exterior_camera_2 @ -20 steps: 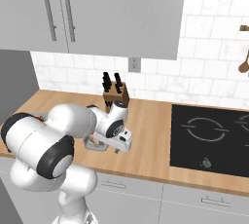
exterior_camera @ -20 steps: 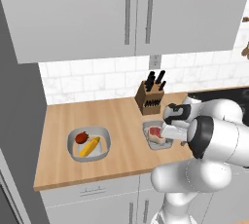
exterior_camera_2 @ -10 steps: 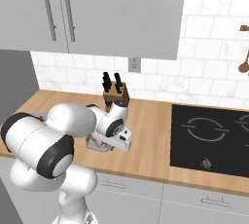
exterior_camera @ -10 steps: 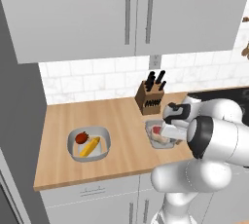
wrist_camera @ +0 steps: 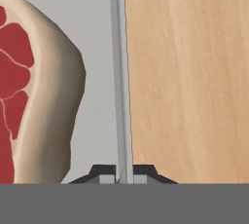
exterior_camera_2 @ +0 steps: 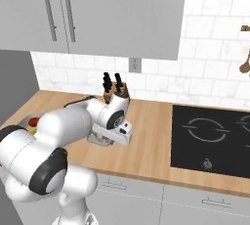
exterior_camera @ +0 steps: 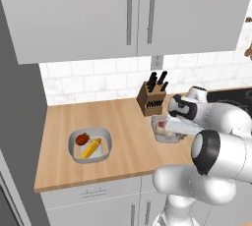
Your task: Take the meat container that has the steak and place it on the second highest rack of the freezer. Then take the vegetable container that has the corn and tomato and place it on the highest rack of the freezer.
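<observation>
The meat container is a small grey tray held just above the wooden counter, in front of the knife block. It holds the steak, red with a pale fatty edge. My gripper is shut on the container's thin side wall, one finger tip on each side of it. In the base views the hand reaches down over the tray's right rim, and my arm partly hides the tray. The vegetable container stands further left with the tomato and the corn in it. The freezer's racks are out of view.
A wooden knife block stands against the tiled wall just behind the meat container. A black cooktop lies to the right. Grey wall cabinets hang above the counter. A tall grey panel bounds the counter on the left.
The jaws have closed from wide open onto the meat container's wall. The hand has risen slightly. The meat container has been lifted with it; the vegetable container rests where it was.
</observation>
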{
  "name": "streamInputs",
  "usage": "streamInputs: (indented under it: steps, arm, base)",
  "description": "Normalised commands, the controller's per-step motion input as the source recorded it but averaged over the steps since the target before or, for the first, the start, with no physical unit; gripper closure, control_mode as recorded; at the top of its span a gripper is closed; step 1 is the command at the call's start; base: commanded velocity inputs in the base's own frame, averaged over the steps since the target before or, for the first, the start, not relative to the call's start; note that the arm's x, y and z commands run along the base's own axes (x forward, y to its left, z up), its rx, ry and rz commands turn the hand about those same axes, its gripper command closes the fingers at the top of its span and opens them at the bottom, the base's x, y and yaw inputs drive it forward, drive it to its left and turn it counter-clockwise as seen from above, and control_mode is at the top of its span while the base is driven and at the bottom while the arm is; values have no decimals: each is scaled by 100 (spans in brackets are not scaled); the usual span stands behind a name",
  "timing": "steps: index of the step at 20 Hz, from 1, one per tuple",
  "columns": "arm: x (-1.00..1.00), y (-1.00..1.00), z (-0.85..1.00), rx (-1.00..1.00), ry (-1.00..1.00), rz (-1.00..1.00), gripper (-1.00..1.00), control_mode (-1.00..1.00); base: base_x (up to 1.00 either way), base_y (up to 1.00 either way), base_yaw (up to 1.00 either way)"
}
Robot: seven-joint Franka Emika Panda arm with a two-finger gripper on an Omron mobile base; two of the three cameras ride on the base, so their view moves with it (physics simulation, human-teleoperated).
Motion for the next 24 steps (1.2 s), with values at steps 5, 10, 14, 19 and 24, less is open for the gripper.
streamInputs:
  steps: [5, 10, 14, 19, 24]
  arm:
    - [-32, 0, 75, 0, 0, 0, 100, -100]
    - [-49, 2, 75, 0, 0, 0, 100, -100]
    - [-63, 1, 68, 0, 0, 2, 100, -100]
    - [-64, 4, 57, 0, 0, 7, 100, -100]
    - [-53, 4, 23, 0, -4, 8, 100, -100]
  base:
    - [0, 0, 0]
    - [0, 0, 0]
    - [0, 0, 0]
    - [0, 0, 0]
    - [0, 0, 0]
